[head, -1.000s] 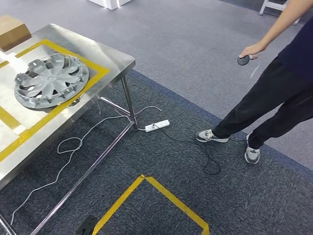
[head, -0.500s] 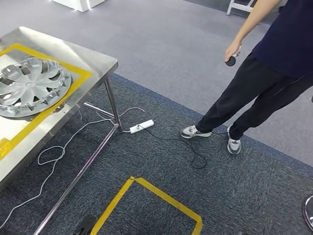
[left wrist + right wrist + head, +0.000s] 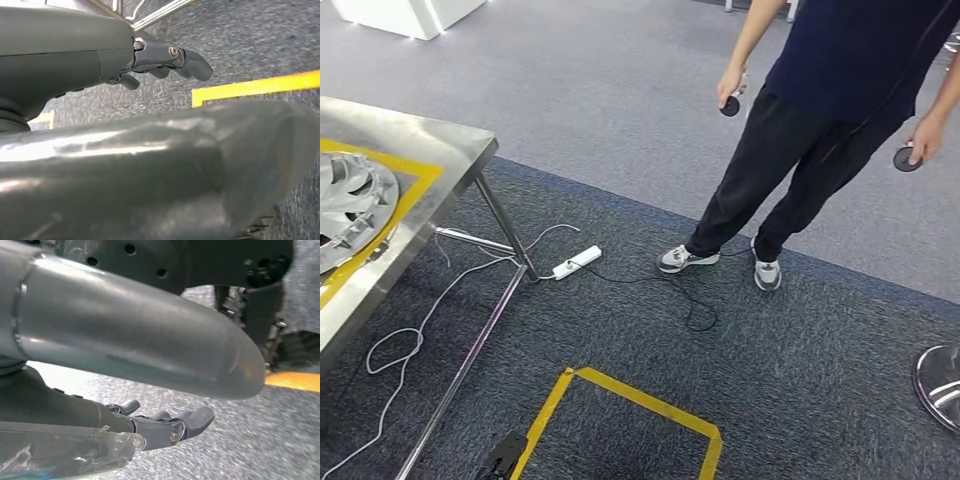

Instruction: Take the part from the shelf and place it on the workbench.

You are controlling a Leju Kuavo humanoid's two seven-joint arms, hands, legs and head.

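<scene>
The hubcap [image 3: 350,205] is lying flat on the steel workbench [image 3: 433,160], inside the yellow tape. Both the left hand [image 3: 166,60] and right hand [image 3: 166,427] are hanging empty, fingers loosely apart, above the carpet.

the left hand [image 3: 166,57] is hanging over the dark carpet in its wrist view, gripping nothing. its thick grey thumb [image 3: 158,165] is lying straight across the near part of that view, blurred, and the darker fingers [image 3: 192,62] are reaching out straight with a slight bend at the tips, apart from the thumb. the right hand [image 3: 170,427] is hanging likewise in its own wrist view, also with nothing in it. its thumb [image 3: 151,340] is stretching out long and smooth, and its fingers [image 3: 198,417] are extending beside it with a gap between, their tips curling only a little.
</scene>
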